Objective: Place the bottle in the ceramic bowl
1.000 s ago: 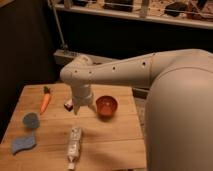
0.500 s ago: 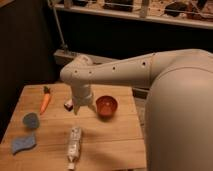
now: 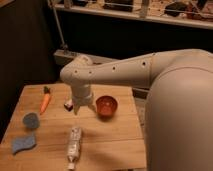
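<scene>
Gripper (image 3: 82,107) hangs at the end of the white arm (image 3: 115,72), pointing down over the middle of the wooden table (image 3: 117,142). It's well above the tabletop. Claw state: part open. Nothing visibly held.

Just left of the gripper: small dark-and-white packet (image 3: 68,104) on the table, partly behind the wrist. Contact or not, cannot tell.

Just right of the gripper: ceramic bowl (image 3: 106,106), reddish-orange, upright, looks empty, apart from the gripper.

Bottle (image 3: 74,146) lies on its side on the table, nearer the front edge than the gripper, lengthwise roughly front-to-back. It's apart from the gripper and well apart from the bowl, so not in it.

Further left: carrot (image 3: 45,101) near the back-left corner, green top pointing away. Round blue-grey pad (image 3: 31,120) sits in front of the carrot, and a blue sponge (image 3: 23,144) in front of that, near the left front corner.

The robot's body (image 3: 177,125) fills the right side of the view.
</scene>
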Controlling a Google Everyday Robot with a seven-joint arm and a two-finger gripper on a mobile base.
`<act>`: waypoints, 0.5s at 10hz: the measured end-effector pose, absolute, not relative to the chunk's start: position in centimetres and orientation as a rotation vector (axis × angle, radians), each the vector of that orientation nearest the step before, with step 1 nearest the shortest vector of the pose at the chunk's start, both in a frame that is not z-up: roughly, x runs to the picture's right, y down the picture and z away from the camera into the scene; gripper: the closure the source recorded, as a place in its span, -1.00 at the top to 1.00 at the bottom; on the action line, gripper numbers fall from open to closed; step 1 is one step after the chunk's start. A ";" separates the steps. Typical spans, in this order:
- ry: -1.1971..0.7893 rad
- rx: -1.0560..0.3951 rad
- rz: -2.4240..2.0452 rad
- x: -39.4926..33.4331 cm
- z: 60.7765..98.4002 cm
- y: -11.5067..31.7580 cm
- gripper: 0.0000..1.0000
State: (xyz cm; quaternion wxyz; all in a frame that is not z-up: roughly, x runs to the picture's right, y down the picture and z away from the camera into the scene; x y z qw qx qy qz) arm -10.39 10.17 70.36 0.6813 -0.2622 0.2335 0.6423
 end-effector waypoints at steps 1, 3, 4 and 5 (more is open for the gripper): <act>0.524 -0.588 1.441 -10.4 70.4 10.2 0.30; 0.524 -0.588 1.441 -10.4 70.3 10.2 0.30; 0.524 -0.586 1.439 -10.4 70.3 10.2 0.30; 0.528 -0.578 1.435 -10.4 70.4 10.6 0.30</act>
